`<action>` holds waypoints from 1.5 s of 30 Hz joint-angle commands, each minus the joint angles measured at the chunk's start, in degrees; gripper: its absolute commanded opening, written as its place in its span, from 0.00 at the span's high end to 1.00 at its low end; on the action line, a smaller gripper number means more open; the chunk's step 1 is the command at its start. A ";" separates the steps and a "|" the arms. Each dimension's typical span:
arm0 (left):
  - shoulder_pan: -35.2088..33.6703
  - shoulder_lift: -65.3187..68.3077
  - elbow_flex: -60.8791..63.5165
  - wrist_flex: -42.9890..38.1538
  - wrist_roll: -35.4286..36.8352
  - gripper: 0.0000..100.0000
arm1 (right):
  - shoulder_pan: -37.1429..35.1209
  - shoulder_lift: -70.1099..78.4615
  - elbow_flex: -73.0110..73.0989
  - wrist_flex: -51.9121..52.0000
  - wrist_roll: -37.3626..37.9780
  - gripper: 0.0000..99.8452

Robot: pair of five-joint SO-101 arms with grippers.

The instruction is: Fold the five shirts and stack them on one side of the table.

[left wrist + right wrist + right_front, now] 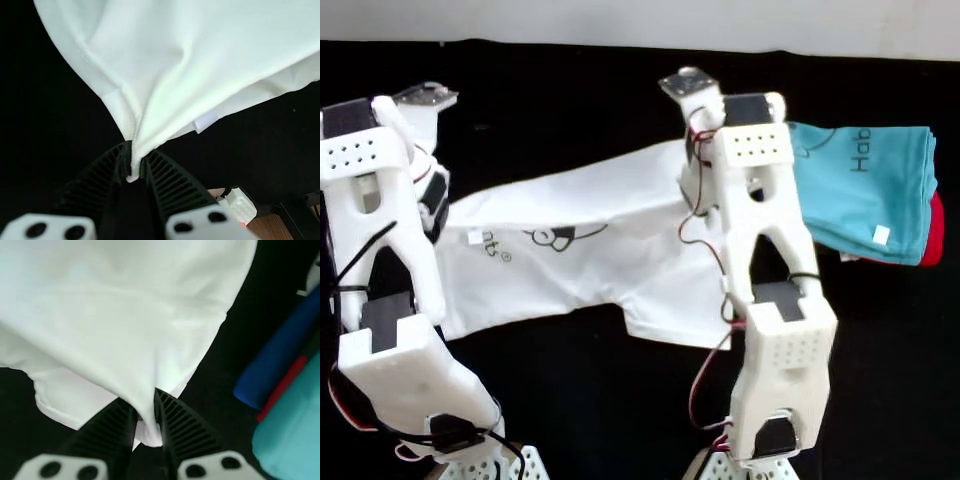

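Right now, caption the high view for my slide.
Left gripper and right gripper hold a white shirt spread beside the teal-and-red stack.

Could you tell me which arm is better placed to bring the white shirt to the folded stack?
Probably the right: the right gripper grips the white shirt beside the stack, while the left gripper holds the opposite end, farther away.

My left pincer [132, 161] is squeezed closed, its ribbed fingers [170, 185] nipping an edge of the white shirt [190, 60]. My right pincer [146, 407], well off to its right, is clamped on the same cloth. My left arm [380, 230] and right arm [770, 260] both stretch forward.
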 commanded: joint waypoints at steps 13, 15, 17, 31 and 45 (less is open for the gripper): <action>-1.01 -17.36 29.23 -8.44 -6.86 0.99 | 2.51 -30.90 45.85 -10.15 2.02 0.99; -1.01 -17.45 30.81 -8.53 -6.86 0.99 | 3.47 -32.40 48.92 -10.86 3.08 0.99; -1.01 -17.45 31.87 -8.62 -6.86 0.99 | 3.56 -33.10 51.74 -11.56 4.04 0.99; -0.92 -17.36 42.86 -20.66 -6.86 0.99 | 3.30 -33.71 63.60 -22.02 4.57 0.99; -6.99 -17.89 22.02 -8.79 -6.95 0.82 | 0.31 -33.89 50.86 -8.04 4.31 0.78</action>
